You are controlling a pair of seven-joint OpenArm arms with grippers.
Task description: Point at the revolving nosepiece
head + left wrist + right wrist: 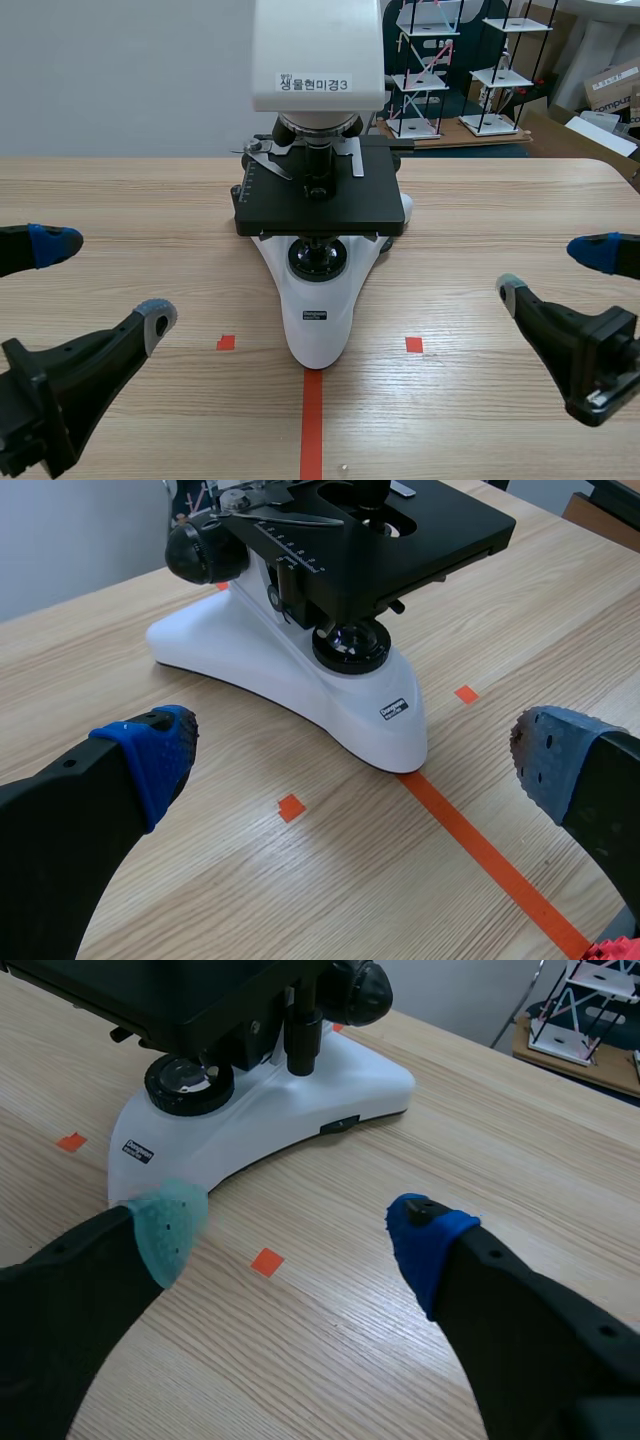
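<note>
**Both grippers spread wide, one microscope between them**

Nearest the camera are the two grippers, one on each side. The left gripper (105, 282) hangs low at the near left with its fingers far apart and nothing between them; one pad is blue, the other grey. The right gripper (550, 272) mirrors it at the near right, also gaping and empty, with one blue pad and one grey-green. Both are well apart from the instrument.

One microscope (318, 300) stands at the middle of the table (120, 190). The long axis of its white base runs near to far, and the narrow rounded end points toward the robot, sitting on the far end of an orange tape line (312, 425). The scene view shows two small orange squares, one to the left (226, 342) and one to the right (414, 344) of that end.

The single revolving nosepiece (318, 128) is a grey round part tucked under the white head (318, 40), above the black stage (320, 205). It faces downward, and one dark objective (318, 165) hangs from it upright toward the stage. A round lens (318, 260) sits in the base below the stage. A white label (314, 84) is on the front of the head.

The tabletop is pale wood grain. A plain grey wall (120, 70) lies beyond it on the left. At the far right are several white-and-black model racks (440, 60) on a wooden board, and cardboard boxes (610, 85).
</note>
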